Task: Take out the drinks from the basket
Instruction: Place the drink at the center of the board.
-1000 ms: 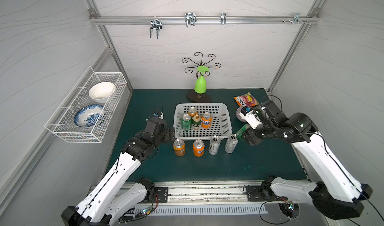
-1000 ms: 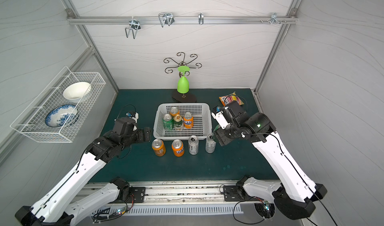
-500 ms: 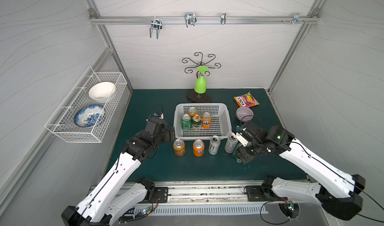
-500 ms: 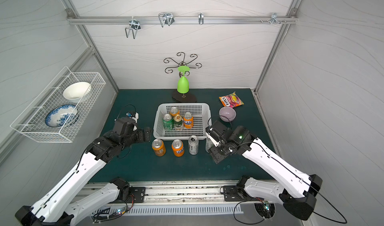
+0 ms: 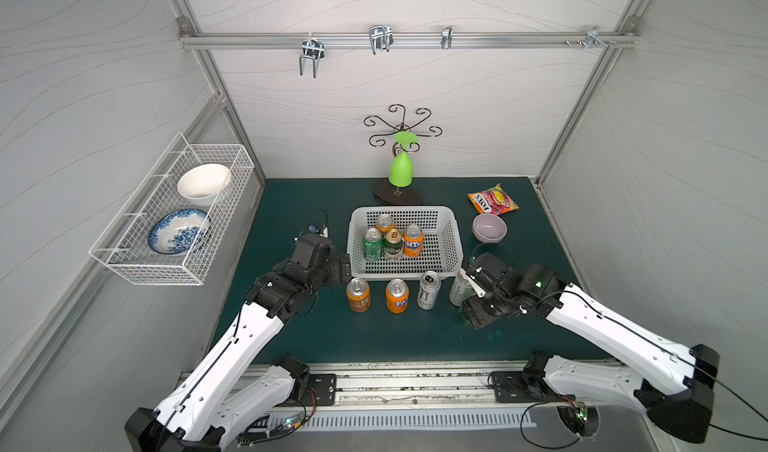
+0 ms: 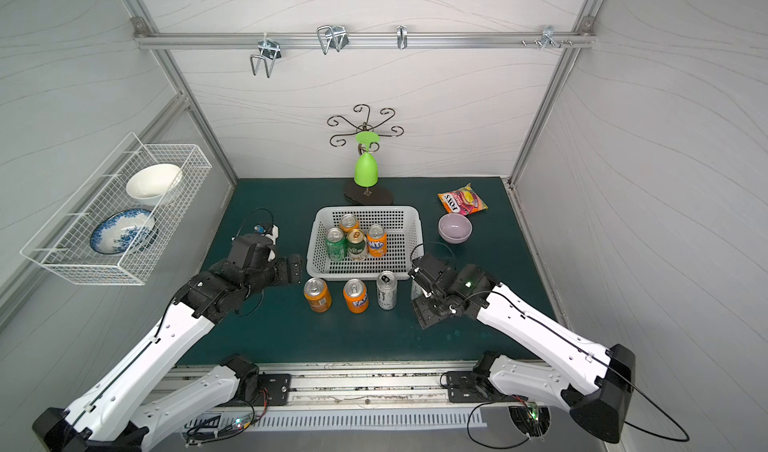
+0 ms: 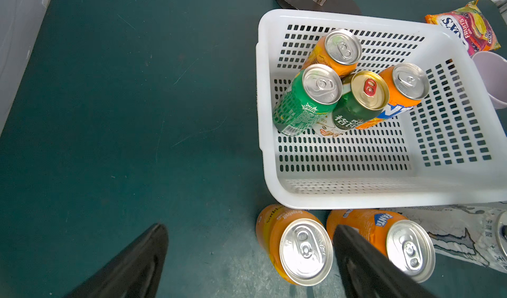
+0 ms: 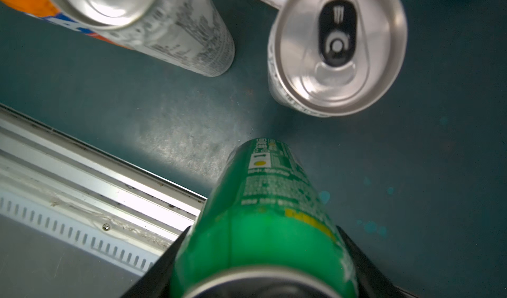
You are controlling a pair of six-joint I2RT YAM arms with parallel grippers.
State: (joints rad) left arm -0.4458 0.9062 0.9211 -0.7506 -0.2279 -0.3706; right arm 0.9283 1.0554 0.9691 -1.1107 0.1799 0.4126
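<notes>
Fingers of the right gripper [image 8: 263,255] are clamping a green can [image 8: 266,214] between them, its long axis pointing down at the bare table [image 8: 411,173], its base hanging just above the surface and just beside the end silver can [image 8: 337,47] of the row in front of the basket [image 5: 453,237]. In both top views that row is standing clear of the basket's near wall: two orange cans [image 5: 358,294] [image 5: 397,295], then a slim silver one [image 5: 429,289], then the end silver can, half hidden by the right wrist. By my reading, the coming move turns on that short drop: the can has to go straight down beside the end silver can without knocking it. The left gripper [image 7: 247,255] is hanging fully spread and empty just beside the basket's left near corner, nearer than the right to the four cans [image 7: 354,85] clustered upright inside the basket. A second ago the right arm was raised beyond the basket's right end, hiding the lilac bowl [image 5: 489,227]; it has since swung down and forward to the row, while the left arm has stayed put.
</notes>
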